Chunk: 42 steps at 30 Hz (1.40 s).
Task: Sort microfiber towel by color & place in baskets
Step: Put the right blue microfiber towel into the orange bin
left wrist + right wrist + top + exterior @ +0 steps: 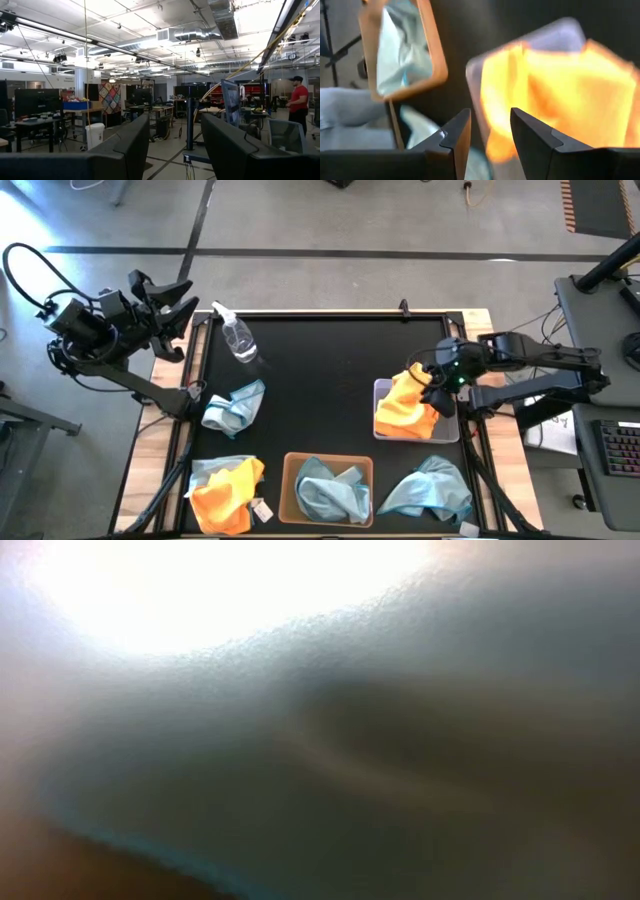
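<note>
An orange microfiber towel [405, 412] lies bunched in the light grey basket [384, 387] at the table's right. My right gripper [438, 392] hovers open over that towel's right end; in the right wrist view its gripper [490, 117] has the orange towel [570, 95] beyond its fingers. The tan basket [290, 480] at the near edge holds pale blue towels [330, 490]. Loose cloths lie on the mat: a blue one [235, 405] at the left, an orange one over a blue one [225, 492] at the near left, and a blue one [430, 490] at the near right. My left gripper [183, 300] waits open off the far left corner.
A clear spray bottle [237, 338] lies on the far left of the black mat [330, 370]. The low view is filled by a pale blurred surface right at the lens. The left wrist view looks out into the room, where a person in a red shirt [299, 102] stands far off.
</note>
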### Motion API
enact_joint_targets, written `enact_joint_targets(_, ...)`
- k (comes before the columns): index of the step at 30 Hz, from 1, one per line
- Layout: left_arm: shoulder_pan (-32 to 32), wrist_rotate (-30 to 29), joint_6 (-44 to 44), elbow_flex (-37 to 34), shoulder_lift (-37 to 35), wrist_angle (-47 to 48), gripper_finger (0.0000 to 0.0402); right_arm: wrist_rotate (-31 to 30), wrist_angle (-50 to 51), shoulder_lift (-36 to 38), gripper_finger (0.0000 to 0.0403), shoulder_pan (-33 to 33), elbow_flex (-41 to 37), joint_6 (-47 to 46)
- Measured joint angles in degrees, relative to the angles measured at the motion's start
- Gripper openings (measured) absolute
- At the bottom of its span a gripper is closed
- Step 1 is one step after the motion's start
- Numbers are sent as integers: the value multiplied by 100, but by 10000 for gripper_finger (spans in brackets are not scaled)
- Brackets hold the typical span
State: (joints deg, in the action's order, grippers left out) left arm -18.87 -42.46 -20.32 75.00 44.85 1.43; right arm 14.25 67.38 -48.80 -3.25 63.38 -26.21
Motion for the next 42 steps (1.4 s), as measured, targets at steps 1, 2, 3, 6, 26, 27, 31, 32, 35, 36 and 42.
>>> enact_joint_targets(1, 1, 0, 0, 0, -1, 0, 165, 142, 186, -48, 132, 0, 18, -152)
enact_joint_targets(2, 1, 0, 0, 0, -1, 0, 165, 294, 343, -94, 132, 0, 25, -310)
enact_joint_targets(3, 1, 0, 0, 0, -1, 0, 165, 456, 469, -134, 132, 0, 23, -443)
enact_joint_targets(6, 1, 1, 0, -1, 1, 0, 165, 947, 611, -249, 132, 0, -63, -782)
enact_joint_targets(26, 2, 2, -178, -2, -222, 555, 165, 1847, -2595, -732, 132, 1492, -130, -975)
enact_joint_targets(27, 0, 4, -185, -2, -265, 626, 165, 1736, -2785, -761, 132, 1684, -130, -972)
enact_joint_targets(31, 2, 11, -192, -2, -461, 913, 165, 1285, -3144, -1010, 132, 2428, -130, -1035)
enact_joint_targets(32, 1, 33, -190, -2, -509, 986, 165, 1267, -3175, -1105, 132, 2594, -130, -1072)
enact_joint_targets(35, 2, 380, -172, -2, -687, 1167, 165, 1267, -3262, -1475, 127, 3082, -132, -1070)
enact_joint_targets(36, 2, 558, -160, -2, -741, 1178, 165, 1267, -3251, -1606, 124, 3234, -132, -1010)
enact_joint_targets(42, 0, 1793, 70, -2, -965, 1167, 165, 1492, -3039, -2291, 92, 3694, -117, -356)
